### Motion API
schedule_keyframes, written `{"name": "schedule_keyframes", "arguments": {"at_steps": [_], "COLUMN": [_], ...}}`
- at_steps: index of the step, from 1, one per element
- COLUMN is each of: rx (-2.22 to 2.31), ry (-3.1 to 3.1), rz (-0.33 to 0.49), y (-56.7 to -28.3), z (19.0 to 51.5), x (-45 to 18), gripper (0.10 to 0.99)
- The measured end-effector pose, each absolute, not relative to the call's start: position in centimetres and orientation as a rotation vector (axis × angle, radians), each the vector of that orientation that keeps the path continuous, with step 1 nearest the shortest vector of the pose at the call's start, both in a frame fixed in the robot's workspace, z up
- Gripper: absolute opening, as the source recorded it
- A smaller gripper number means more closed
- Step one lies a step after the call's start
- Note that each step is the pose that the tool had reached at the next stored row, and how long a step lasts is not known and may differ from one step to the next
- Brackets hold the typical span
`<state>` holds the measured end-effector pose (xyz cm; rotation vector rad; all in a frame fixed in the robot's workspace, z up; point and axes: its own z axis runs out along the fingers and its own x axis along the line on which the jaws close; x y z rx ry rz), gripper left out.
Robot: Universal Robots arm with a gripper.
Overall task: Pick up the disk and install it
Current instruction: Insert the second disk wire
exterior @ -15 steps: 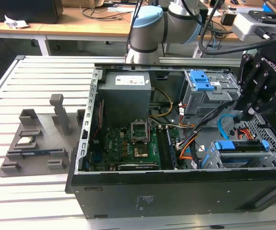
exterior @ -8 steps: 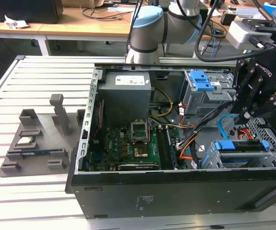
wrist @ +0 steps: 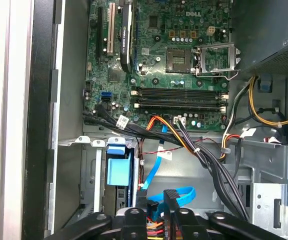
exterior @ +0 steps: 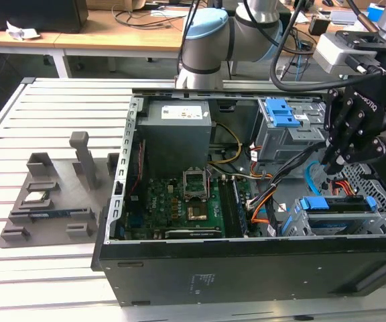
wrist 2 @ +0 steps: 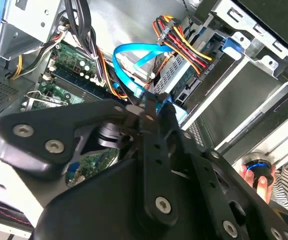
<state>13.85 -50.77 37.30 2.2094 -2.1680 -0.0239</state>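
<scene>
On the slatted desk (exterior: 52,282), the disk (exterior: 334,204) lay low in the drive cage (exterior: 383,213) of the opened computer, its blue rail level with the cage's upper edge. We saw it as apparently seated already. The gripper (exterior: 328,166) hung just above the cage's inner end, carrying no disk. In both wrist views its fingers (wrist: 170,198) were a little apart among the wiring, beside the blue data cable (wrist 2: 129,52). We judged the pick-up done and the installing in its late stage. Any move near the cage would call for care among the loose leads.
</scene>
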Motion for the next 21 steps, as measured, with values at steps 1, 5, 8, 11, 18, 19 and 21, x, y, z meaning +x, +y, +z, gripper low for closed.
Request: {"name": "schedule_keyframes", "arguments": {"at_steps": [1, 5, 8, 11, 18, 19, 21], "rx": [2.209, 2.209, 2.21, 2.209, 2.209, 2.209, 2.209], "ry": [-2.168, -2.168, -2.168, -2.168, -2.168, -2.167, -2.167], "rz": [-0.024, -0.024, -0.024, -0.024, -0.025, -0.025, -0.025], "y": [-50.8, -50.8, -50.8, -51.5, -53.9, -53.9, -53.9], "z": [37.3, 37.3, 37.3, 37.3, 36.3, 36.1, 35.5], "x": [13.8, 13.8, 13.8, 13.8, 14.1, 14.3, 14.8], "gripper": [0.216, 0.161, 0.161, 0.161, 0.161, 0.161, 0.161]}}
